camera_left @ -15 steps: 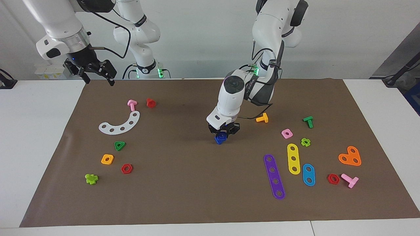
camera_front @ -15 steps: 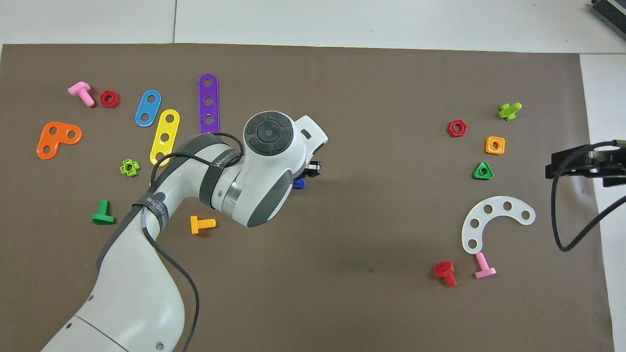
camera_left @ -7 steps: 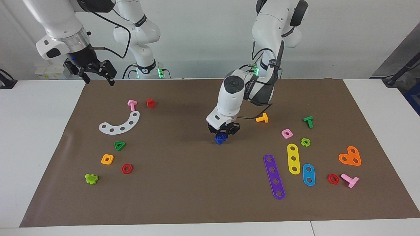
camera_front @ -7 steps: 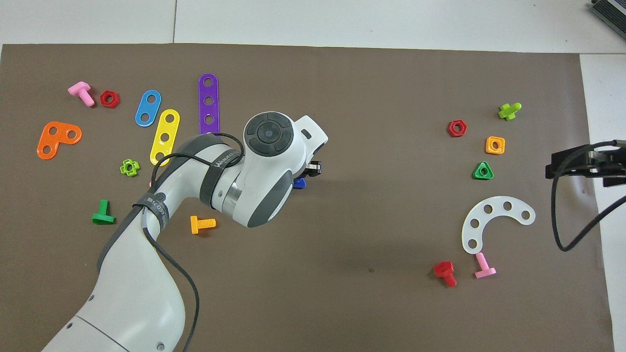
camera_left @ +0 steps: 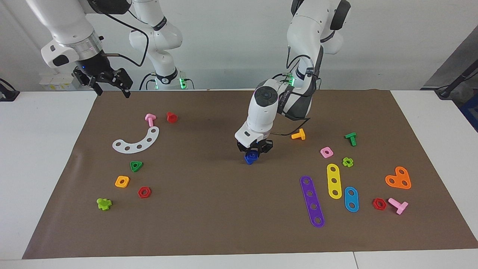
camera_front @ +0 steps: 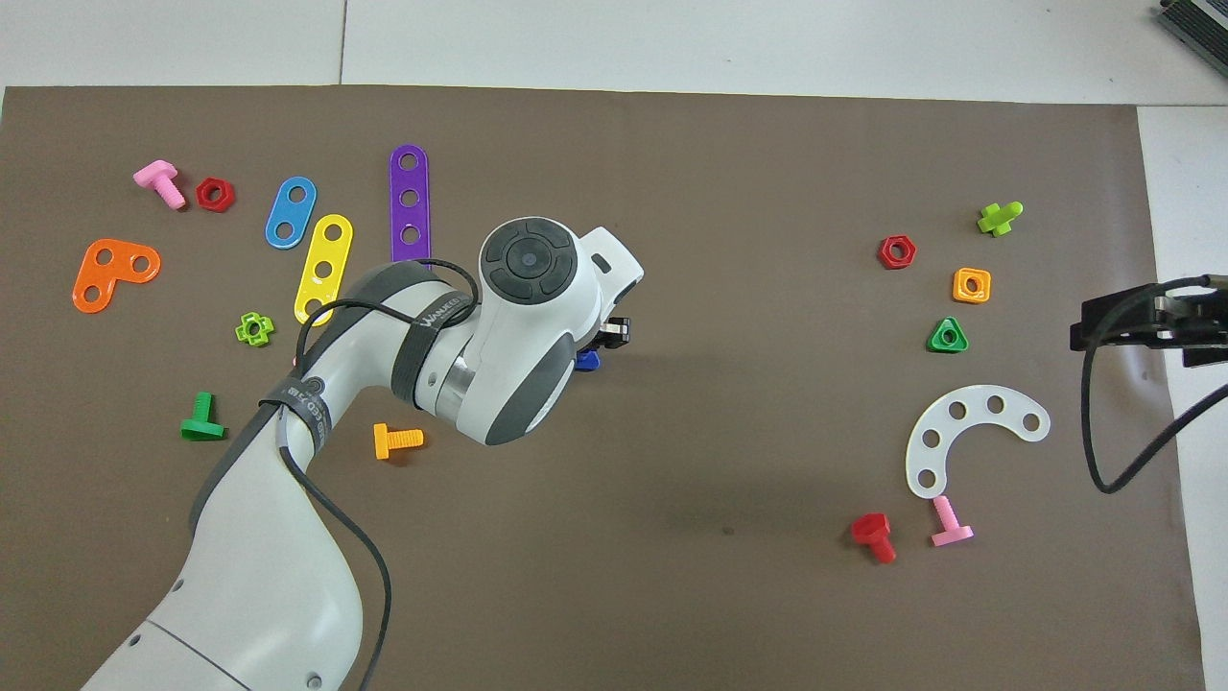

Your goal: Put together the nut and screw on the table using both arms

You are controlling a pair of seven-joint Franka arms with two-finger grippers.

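My left gripper [camera_left: 253, 152] is low over the middle of the table [camera_left: 44, 157], shut on a small dark blue piece [camera_left: 251, 158] that sits at the brown sheet's surface. The piece has a triangular lower part like the screw's head and a rounded part above it. I cannot tell the nut apart from the screw there, and no other dark blue nut shows. In the overhead view only a blue corner [camera_front: 587, 361] shows under the left wrist. My right gripper [camera_left: 113, 89] waits open and empty, raised over the sheet's edge at the right arm's end.
Toward the right arm's end lie a white curved strip [camera_left: 136, 141], a pink bolt [camera_left: 150, 119], a red bolt [camera_left: 171, 117] and green, orange and red nuts. Toward the left arm's end lie an orange bolt [camera_left: 298, 134], a pink nut [camera_left: 326, 152] and several coloured strips.
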